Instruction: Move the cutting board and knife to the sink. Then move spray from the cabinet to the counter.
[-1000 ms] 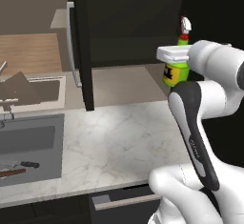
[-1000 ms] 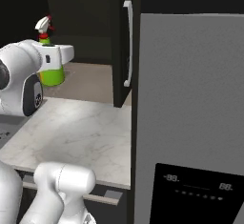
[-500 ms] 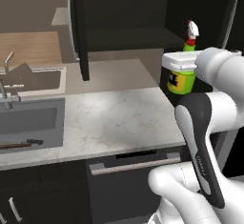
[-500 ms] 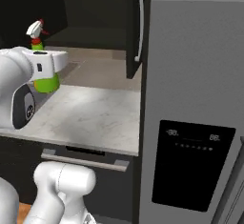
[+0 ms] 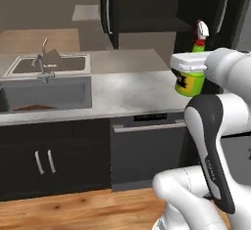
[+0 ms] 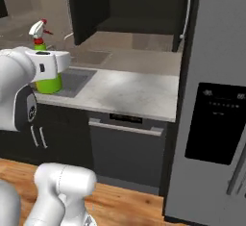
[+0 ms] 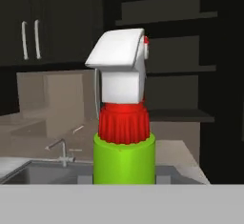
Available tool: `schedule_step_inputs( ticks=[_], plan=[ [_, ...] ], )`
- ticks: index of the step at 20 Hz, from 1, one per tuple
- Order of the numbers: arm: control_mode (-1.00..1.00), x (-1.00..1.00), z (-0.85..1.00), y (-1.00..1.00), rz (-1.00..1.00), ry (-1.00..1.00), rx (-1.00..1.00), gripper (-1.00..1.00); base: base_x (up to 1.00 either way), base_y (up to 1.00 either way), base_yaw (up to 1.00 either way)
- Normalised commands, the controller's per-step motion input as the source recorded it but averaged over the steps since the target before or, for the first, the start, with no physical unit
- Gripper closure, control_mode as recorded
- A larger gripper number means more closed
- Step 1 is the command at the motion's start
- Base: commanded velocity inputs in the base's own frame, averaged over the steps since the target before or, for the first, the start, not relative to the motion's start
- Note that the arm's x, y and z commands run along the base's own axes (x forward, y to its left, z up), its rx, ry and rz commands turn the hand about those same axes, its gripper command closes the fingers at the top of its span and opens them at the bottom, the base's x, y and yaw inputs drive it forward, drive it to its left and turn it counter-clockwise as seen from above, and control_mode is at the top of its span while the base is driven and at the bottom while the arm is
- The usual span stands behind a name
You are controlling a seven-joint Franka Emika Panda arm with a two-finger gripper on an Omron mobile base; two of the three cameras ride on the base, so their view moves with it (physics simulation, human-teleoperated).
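Spray (image 5: 190, 80) out of the cabinet (image 5: 142, 4)
The claw (image 5: 188, 66) held it aloft; board (image 5: 30, 108) lay in sink (image 5: 49, 96), bench (image 5: 127, 89) placement remained.

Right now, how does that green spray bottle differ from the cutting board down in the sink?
The spray is green with a yellow label and a white-and-red nozzle; the cutting board is reddish-brown wood. The spray stands upright; the board lies flat. The spray is held in the air by the gripper, beyond the counter's front edge; the board rests low in the sink, mostly hidden by its wall.
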Motion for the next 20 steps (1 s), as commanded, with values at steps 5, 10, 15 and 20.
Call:
schedule_step_inputs(
  ticks=[5, 10, 15, 20],
  plan=[
    [1.0, 0.0, 0.0, 0.0, 0.0, 0.0, 0.0, 1.0, -0.34, 0.66, 0.86],
    [1.0, 0.0, 0.0, 0.0, 0.0, 0.0, 0.0, 1.0, 0.0, 0.09, 1.0],
    [1.0, 0.0, 0.0, 0.0, 0.0, 0.0, 0.0, 1.0, 0.0, 0.0, 1.0],
    [1.0, 0.0, 0.0, 0.0, 0.0, 0.0, 0.0, 1.0, 0.0, 0.04, 1.0]
  ],
)
